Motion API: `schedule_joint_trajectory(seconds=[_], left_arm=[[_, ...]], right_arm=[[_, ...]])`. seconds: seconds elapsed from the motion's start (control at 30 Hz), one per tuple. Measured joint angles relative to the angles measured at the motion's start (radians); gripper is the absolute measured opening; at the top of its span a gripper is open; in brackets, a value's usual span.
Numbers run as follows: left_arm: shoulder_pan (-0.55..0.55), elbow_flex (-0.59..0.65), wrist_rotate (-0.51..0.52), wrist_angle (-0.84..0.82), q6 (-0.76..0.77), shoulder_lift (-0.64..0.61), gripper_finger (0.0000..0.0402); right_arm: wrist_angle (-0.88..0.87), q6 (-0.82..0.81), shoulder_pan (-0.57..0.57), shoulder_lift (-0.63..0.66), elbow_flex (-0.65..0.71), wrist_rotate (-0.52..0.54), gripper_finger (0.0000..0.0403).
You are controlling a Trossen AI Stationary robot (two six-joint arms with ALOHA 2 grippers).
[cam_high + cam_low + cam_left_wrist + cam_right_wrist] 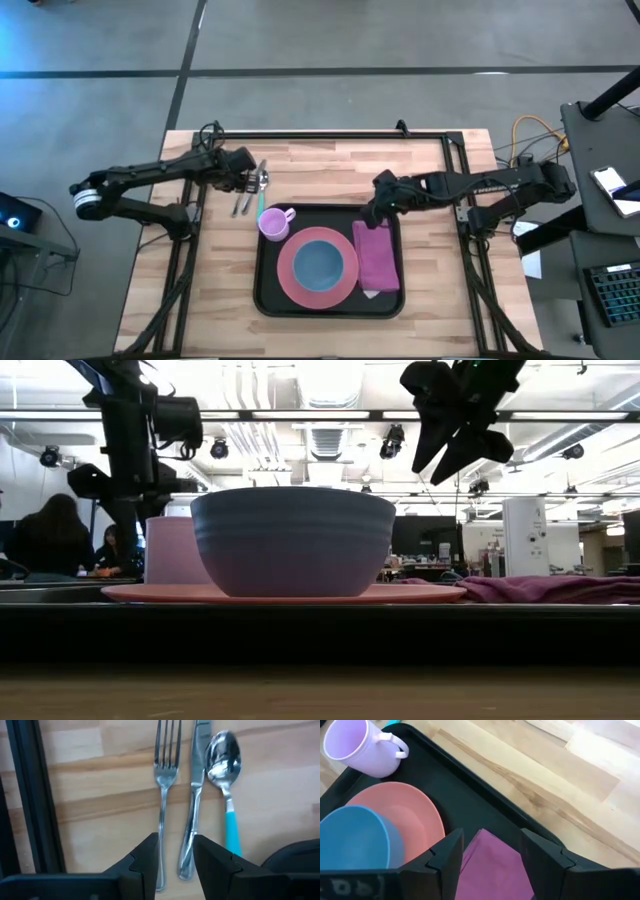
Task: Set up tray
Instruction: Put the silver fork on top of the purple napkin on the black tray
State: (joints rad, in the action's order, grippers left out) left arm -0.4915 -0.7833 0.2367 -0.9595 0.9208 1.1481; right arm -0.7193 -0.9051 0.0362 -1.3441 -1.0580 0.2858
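The black tray (330,312) lies at the table's middle. On it are a pink plate (292,285) with a blue bowl (322,265), a lilac cup (275,222) at its far left corner, and a purple napkin (377,258) on its right side. A fork (165,770), a knife (195,795) and a teal-handled spoon (223,765) lie side by side on the wood, just beyond the tray's far left corner. My left gripper (175,842) stands open over the fork's and knife's handle ends. My right gripper (491,836) hangs open above the napkin's far end.
Black frame rails (30,795) run along the table's left, right and far edges. Bare wood (190,290) shows left and right of the tray. In the low view, people (50,530) sit in the room behind the table.
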Motion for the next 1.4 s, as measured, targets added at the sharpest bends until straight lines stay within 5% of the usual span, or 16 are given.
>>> schedule_joint_trajectory(seconds=[0.93,1.4], left_arm=[[-0.001,-0.019,0.000,-0.001,-0.034,-0.010,0.0102],[-0.126,0.091,0.033,0.149,-0.075,-0.010,0.0102]], right_arm=[[0.000,-0.012,-0.034,0.000,0.000,-0.023,0.0169],[0.000,-0.004,-0.043,0.000,0.004,-0.022,0.0167]])
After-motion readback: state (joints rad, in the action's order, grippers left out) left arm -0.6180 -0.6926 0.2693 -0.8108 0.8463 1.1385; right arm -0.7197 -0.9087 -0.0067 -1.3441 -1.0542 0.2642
